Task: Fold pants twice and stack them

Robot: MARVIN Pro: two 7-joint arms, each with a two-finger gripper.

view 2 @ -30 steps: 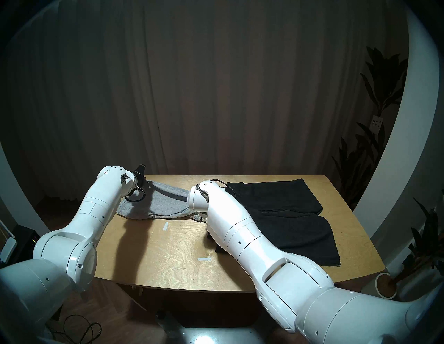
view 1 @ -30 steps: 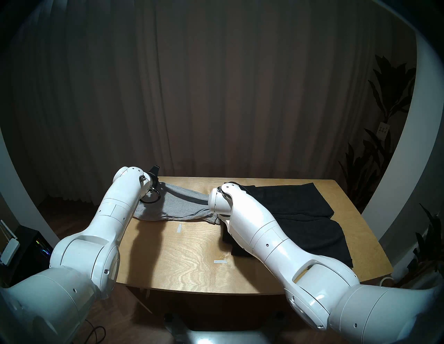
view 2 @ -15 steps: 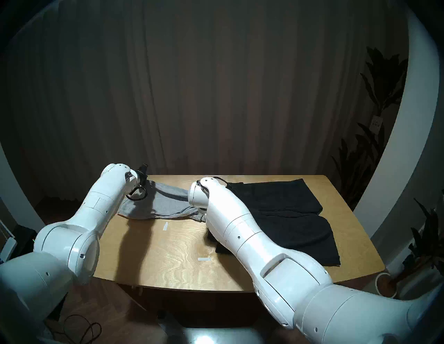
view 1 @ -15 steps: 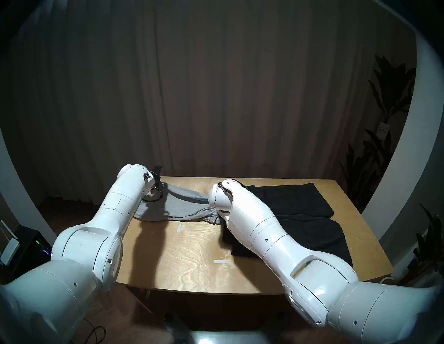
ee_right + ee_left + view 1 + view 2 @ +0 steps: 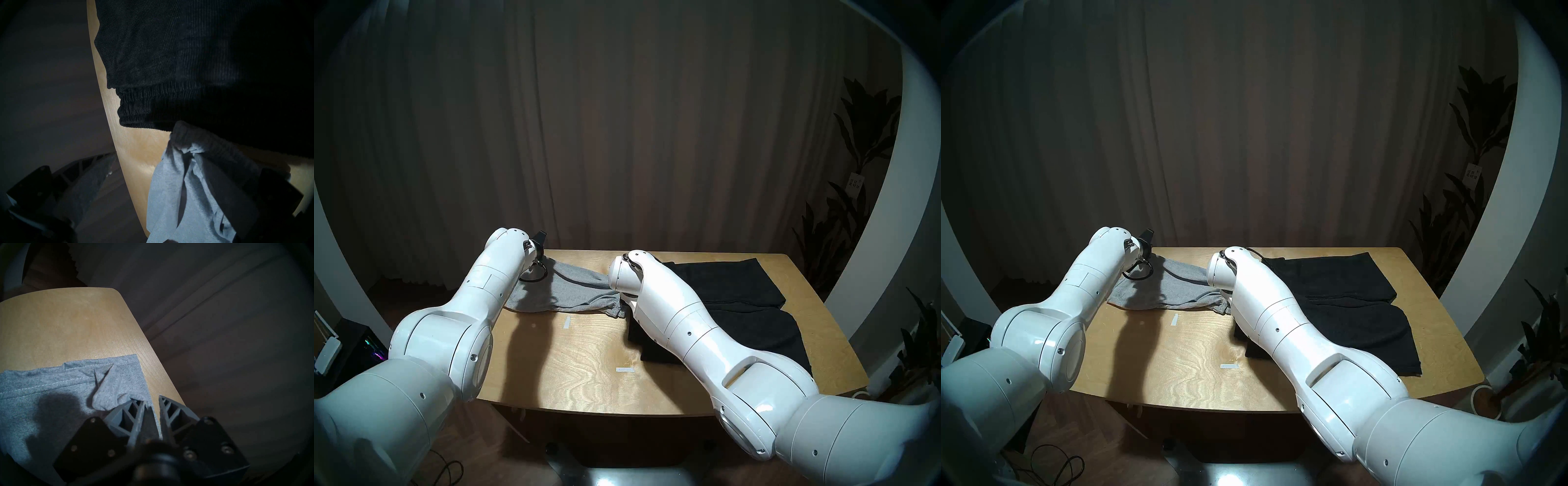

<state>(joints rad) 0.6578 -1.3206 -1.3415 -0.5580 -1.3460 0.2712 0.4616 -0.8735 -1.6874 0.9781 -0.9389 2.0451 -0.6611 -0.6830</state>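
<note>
My left hand [image 5: 152,401] stands slightly parted, a fold of the grey shorts [image 5: 51,395] touching one finger — my right hand [image 5: 186,169] gapes wide, grey waistband bunched between, lower right.

Glossy white rounded arm shells [image 5: 670,305] with small dark screws; black looped cable [image 5: 534,273] at left wrist; grey latticed fingers [image 5: 129,416] on black mounts.

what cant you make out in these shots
- Right gripper: in both head views the right arm hides it.
- Right gripper's second finger: in the right wrist view the grey shorts cover its outer side; only its inner pad shows.
- Black shorts: near-left part behind that arm.
- Left gripper: head views show no fingertips.
</note>
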